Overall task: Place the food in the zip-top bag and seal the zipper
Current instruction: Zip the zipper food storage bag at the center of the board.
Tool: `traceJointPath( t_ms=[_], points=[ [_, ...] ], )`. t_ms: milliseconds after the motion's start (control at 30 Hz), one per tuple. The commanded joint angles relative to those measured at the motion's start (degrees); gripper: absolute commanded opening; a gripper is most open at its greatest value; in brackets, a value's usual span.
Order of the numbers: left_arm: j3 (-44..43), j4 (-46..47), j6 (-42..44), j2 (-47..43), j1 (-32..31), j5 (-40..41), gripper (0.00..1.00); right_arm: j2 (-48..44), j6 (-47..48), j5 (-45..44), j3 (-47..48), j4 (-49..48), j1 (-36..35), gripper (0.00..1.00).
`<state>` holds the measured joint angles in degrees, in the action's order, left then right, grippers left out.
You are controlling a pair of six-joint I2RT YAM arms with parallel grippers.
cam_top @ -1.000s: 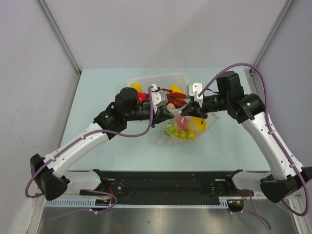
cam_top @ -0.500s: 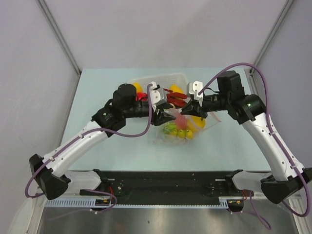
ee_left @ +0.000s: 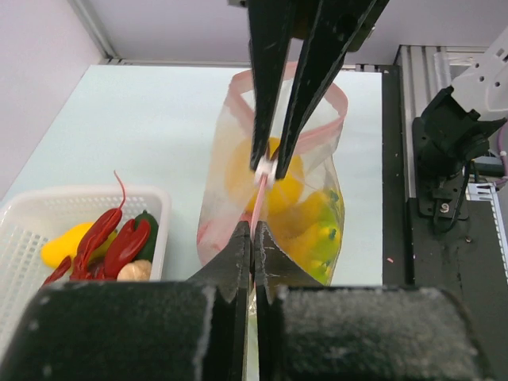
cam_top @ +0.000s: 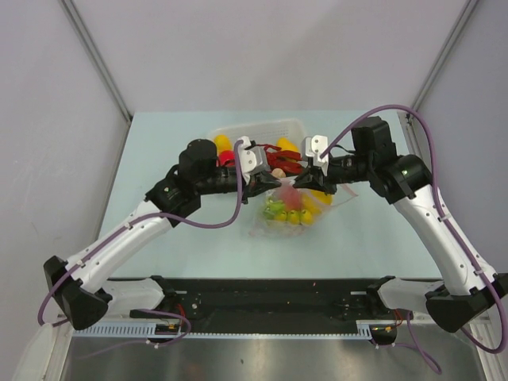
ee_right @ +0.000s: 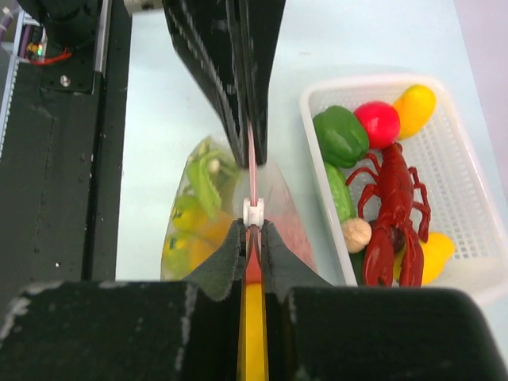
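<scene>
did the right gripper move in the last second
no, in the top view the right gripper keeps its spot by the white basket, shut on the zipper

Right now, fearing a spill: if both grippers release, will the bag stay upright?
Probably not: the zip-top bag looks thin and crinkly, held up only by its zipper. The food pooled low would likely make it slump sideways.

Clear crinkly plastic zip-top bag [ee_left: 218, 198], shown upright, with yellow and green toy food [ee_left: 317, 230] inside. The thin pink-red zipper strip [ee_left: 256, 202] is stretched taut along its top edge. Further red and yellow toy pieces [cam_top: 279, 155] are seen at 12 o'clock of it.
</scene>
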<state>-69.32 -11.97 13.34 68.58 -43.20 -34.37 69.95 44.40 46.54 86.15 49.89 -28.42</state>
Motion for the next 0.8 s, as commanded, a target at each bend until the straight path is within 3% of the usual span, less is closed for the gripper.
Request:
traceJointPath(
  t_ms=[0,267,767],
  points=[
    [3.5,0.5,-1.1,-5.5,3.1,3.3,0.0,-2.1,4.9,-2.4,0.1,6.4,2.8,0.0],
    [9.2,-1.5,5.4,-11.7,4.6,6.2,0.0,-3.1,11.9,-2.8,0.0,14.4,10.1,0.0],
    [10.7,-6.0,6.7,-13.6,10.8,5.1,0.0,-4.6,26.3,-5.1,0.0,28.6,24.8,0.0]
  ],
)
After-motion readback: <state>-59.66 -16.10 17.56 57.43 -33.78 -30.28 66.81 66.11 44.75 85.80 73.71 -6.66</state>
